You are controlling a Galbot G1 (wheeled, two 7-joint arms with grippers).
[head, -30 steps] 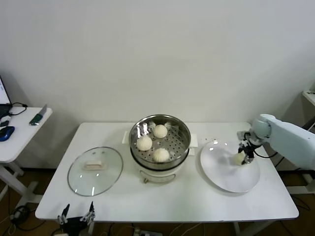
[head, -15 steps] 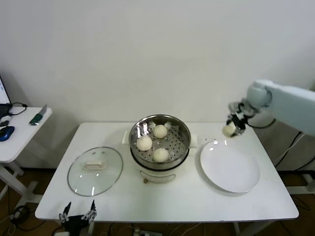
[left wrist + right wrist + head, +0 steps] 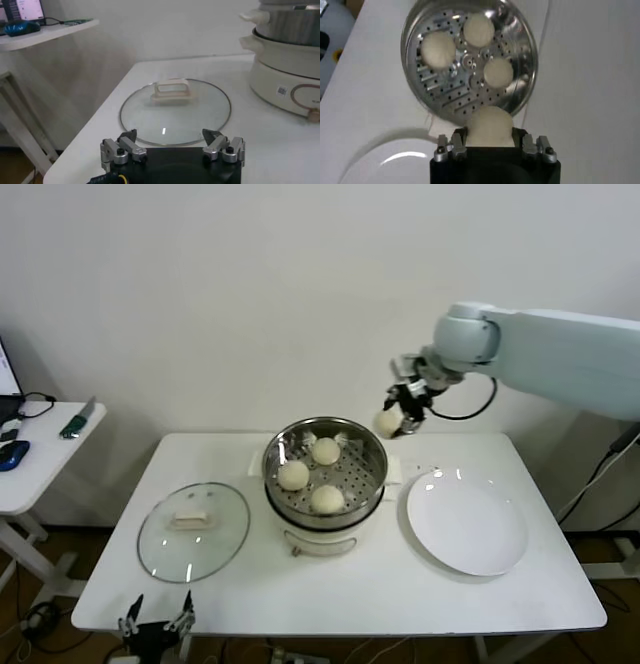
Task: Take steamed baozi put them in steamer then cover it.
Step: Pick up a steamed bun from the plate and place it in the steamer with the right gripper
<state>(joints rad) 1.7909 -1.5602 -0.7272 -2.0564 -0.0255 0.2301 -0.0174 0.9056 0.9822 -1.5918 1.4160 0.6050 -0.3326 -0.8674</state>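
White wall stands behind a white table [image 3: 340,594] that carries everything.

Above the table's far edge, just right of the steamer, the right gripper [image 3: 393,420] hangs in the air with its fingers closed on one cream-white baozi [image 3: 387,422]; the right wrist view shows that bun [image 3: 488,126] pressed between the two fingers, with the basket below it. The white arm reaches in from the right side.

Nearest to it is the steamer [image 3: 372,449], a shiny steel basket with a perforated floor on a white pot base, at the middle of the table toward the far edge. Three baozi [image 3: 326,450] lie apart from one another on its floor. The pot base carries a small label and a round dial on its front in the left wrist view, too small to read.

An empty white plate [image 3: 466,524] lies toward the table's right edge, beside the steamer.

The cover [image 3: 193,531], clear glass with a whitish bar handle, lies flat near the table's left front corner. The left gripper [image 3: 155,620] waits low at the table's front edge just before it, jaws spread wide and holding nothing.

A side table [image 3: 40,449] stands off to the left.
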